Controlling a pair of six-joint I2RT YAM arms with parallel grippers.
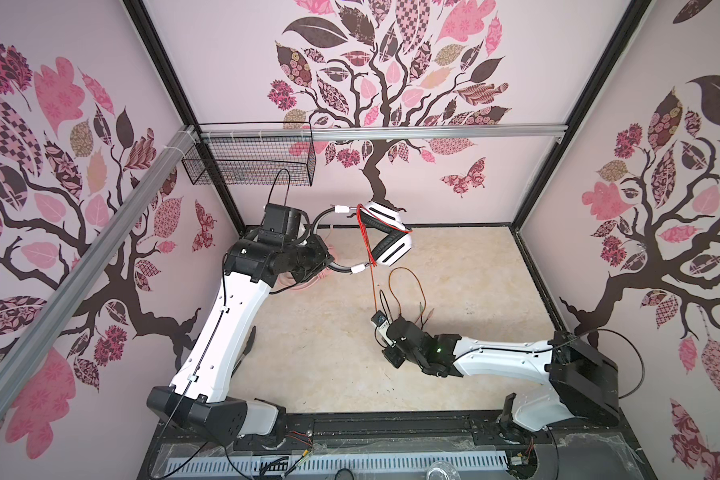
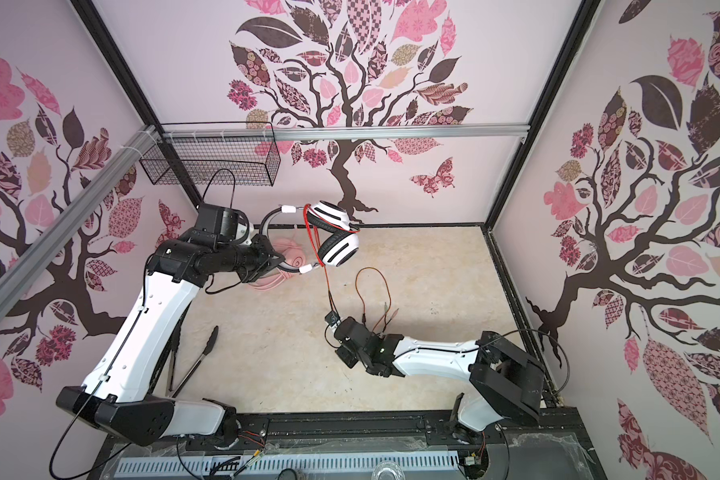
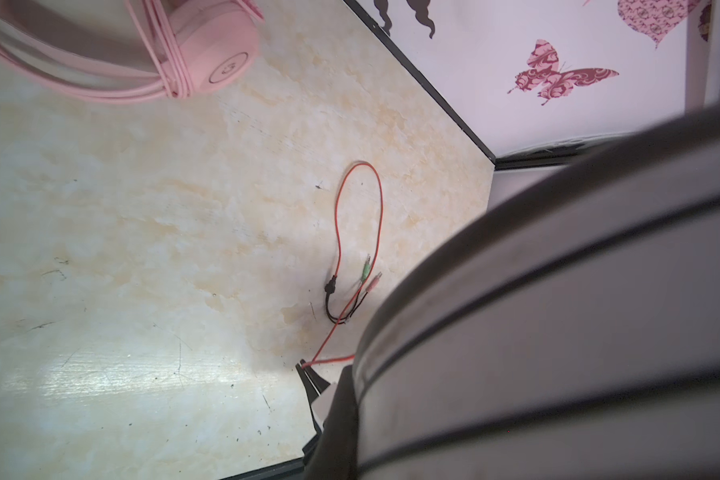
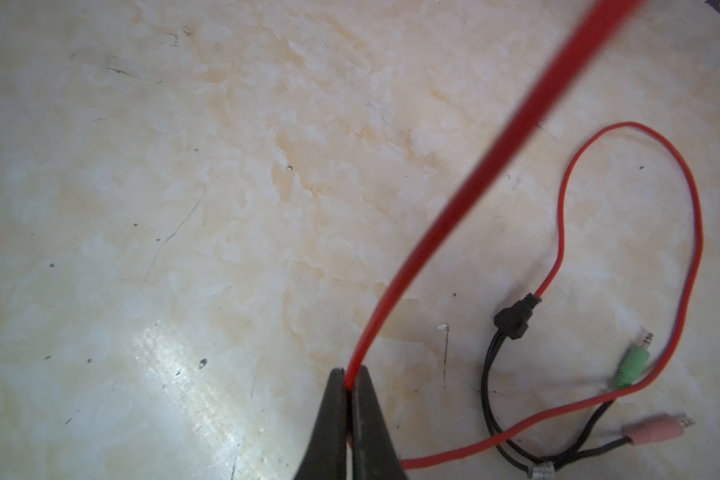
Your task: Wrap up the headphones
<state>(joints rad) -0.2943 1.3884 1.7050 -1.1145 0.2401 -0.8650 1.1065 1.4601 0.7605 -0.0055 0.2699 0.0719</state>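
Two headsets in frame. White headset (image 1: 392, 249) is up in the air over the back of the counter (image 1: 453, 332), with left hand (image 1: 324, 254) clamped on its black headband (image 1: 314, 226). In the left wrist view that band fills the foreground, blurred. Red cable (image 1: 365, 237) makes a few turns across the gap between the ear cups, then drops to right hand (image 4: 352, 380). That hand sits low over mid counter, jaws pinched tight on the cable. Past the pinch the slack lies on the counter as one loop, ending in a black splitter (image 4: 512, 322) with a green plug (image 4: 630, 365) and a pink plug (image 4: 653, 434). Pink headset (image 3: 208, 54) lies on the counter at the back, partly hidden by the left hand in both top views, its pink cable (image 3: 162, 62) wound around it. Tongs (image 2: 196, 361) lie on the counter beside the left arm, well apart from both headsets.
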